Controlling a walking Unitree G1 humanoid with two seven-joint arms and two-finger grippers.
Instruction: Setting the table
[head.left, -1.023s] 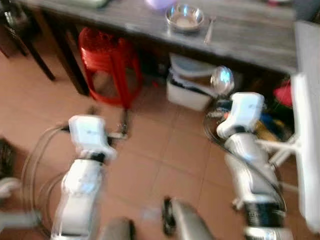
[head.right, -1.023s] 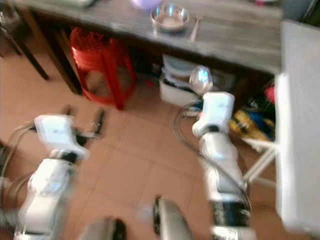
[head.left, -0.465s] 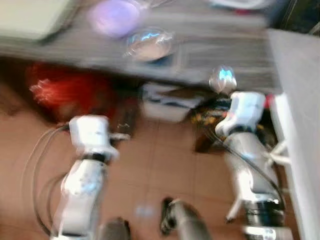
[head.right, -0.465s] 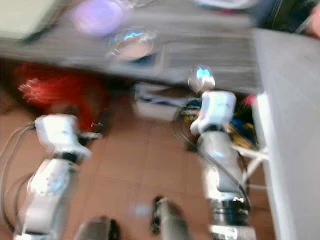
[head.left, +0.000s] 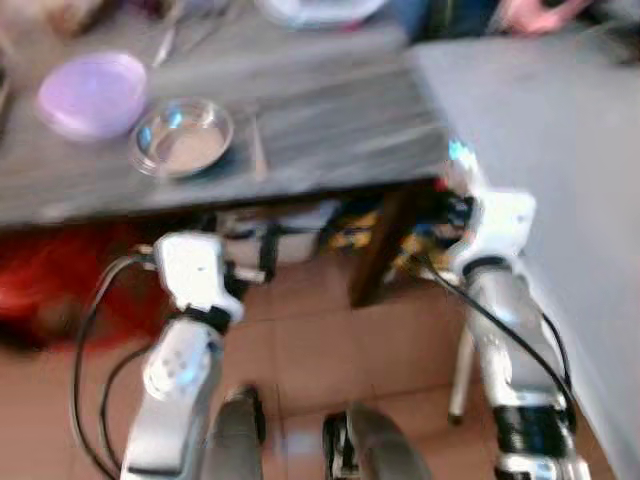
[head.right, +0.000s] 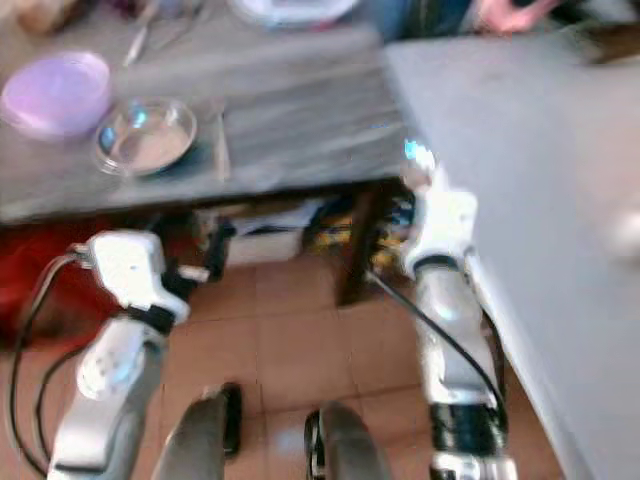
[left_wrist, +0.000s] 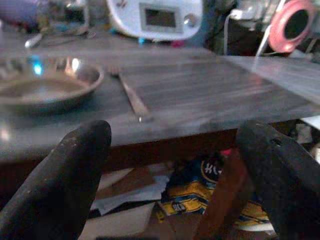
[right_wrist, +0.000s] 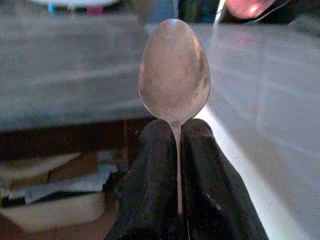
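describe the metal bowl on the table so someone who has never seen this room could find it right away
Start at the long grey wooden table ahead of the robot. Near its front edge, toward the robot's left, sits a shallow metal bowl, with a fork lying just to its right. Its shiny steel sets it apart from the lilac plastic bowl beside it.

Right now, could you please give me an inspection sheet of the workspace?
Surface: dark wooden table; grey table adjoining on the robot's right.
Job's things: steel bowl, purple bowl, fork beside the steel bowl, spoon.
Clutter: white appliance and pink tape roll at the far edge.
Grippers: right gripper shut on the spoon, bowl end up; left gripper open, below the table edge.
Cables: black cables along both arms.
Surroundings: tiled floor, boxes and bags under the table.
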